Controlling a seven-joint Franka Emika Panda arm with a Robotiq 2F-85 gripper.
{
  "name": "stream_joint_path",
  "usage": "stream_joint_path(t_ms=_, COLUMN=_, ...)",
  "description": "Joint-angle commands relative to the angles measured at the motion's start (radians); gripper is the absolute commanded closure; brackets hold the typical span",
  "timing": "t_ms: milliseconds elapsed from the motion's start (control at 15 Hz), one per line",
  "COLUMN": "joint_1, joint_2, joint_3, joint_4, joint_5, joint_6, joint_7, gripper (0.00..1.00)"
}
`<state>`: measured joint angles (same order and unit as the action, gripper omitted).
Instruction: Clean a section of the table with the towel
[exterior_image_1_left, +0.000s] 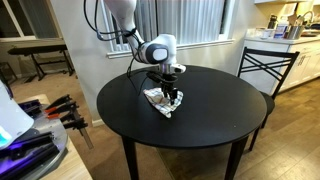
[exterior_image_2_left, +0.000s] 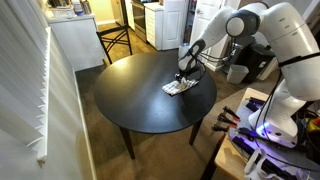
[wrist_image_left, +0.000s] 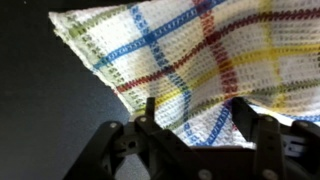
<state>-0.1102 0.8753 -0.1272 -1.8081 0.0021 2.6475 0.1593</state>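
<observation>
A white towel with red, blue, yellow and green stripes (exterior_image_1_left: 162, 101) lies flat on the round black table (exterior_image_1_left: 200, 115), slightly rumpled. It shows in both exterior views (exterior_image_2_left: 177, 89) and fills most of the wrist view (wrist_image_left: 200, 50). My gripper (exterior_image_1_left: 171, 93) is right over the towel, pointing down at it (exterior_image_2_left: 183, 79). In the wrist view its two fingers (wrist_image_left: 198, 115) stand wide apart with a fold of towel between them. The jaws are open, and the tips seem to touch the cloth.
A black chair (exterior_image_1_left: 265, 65) stands by the table's edge, also in an exterior view (exterior_image_2_left: 118, 42). White counters (exterior_image_2_left: 75, 45) and an appliance (exterior_image_2_left: 172, 20) lie beyond. A cart with clamps and tools (exterior_image_1_left: 55, 110) stands beside the table.
</observation>
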Motion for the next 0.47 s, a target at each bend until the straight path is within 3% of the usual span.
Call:
stream_joint_path(t_ms=0, joint_1=0.003, joint_2=-0.097, joint_3=0.008, joint_4=-0.15, joint_5=0.032, joint_6=0.097, joint_7=-0.003, gripper=0.0)
stream_joint_path(t_ms=133, joint_1=0.002, joint_2=-0.112, joint_3=0.012, joint_4=-0.181, joint_5=0.038, joint_6=0.126, joint_7=-0.005, gripper=0.0)
stream_joint_path(t_ms=200, joint_1=0.008, joint_2=-0.051, joint_3=0.0, joint_4=-0.094, joint_5=0.022, joint_6=0.083, joint_7=-0.009, gripper=0.0)
stream_joint_path(t_ms=400, joint_1=0.008, joint_2=-0.07, joint_3=0.002, joint_4=-0.124, joint_5=0.025, joint_6=0.098, joint_7=-0.01, gripper=0.0)
